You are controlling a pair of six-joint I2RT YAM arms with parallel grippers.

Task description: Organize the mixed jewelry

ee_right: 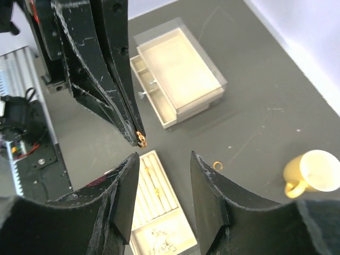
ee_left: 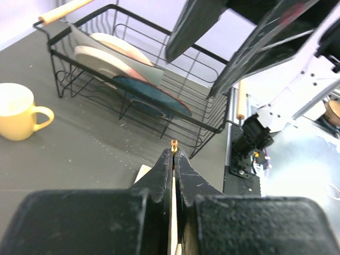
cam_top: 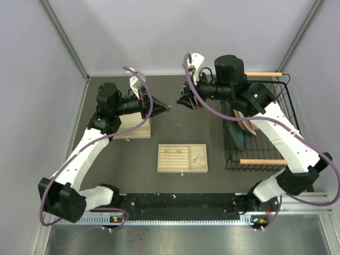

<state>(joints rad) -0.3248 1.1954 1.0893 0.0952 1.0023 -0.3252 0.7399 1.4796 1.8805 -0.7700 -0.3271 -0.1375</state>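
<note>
Hanging above the counter [cam_top: 138, 175], 1 gold ring [ee_left: 173, 143] was clamped in the closed left gripper [ee_left: 173, 153]; the right gripper [ee_right: 162, 159] was partly open and empty nearby; a second ring [cam_top: 179, 125] was seen on the counter.

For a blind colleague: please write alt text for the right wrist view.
The left pincer, shut on a tiny gold ring, points at the gap between the open fingers of the right pincer. Below, on the dark table, lie a cream slotted jewelry box, a loose ring, a yellow mug and a cream drawer box.
</note>
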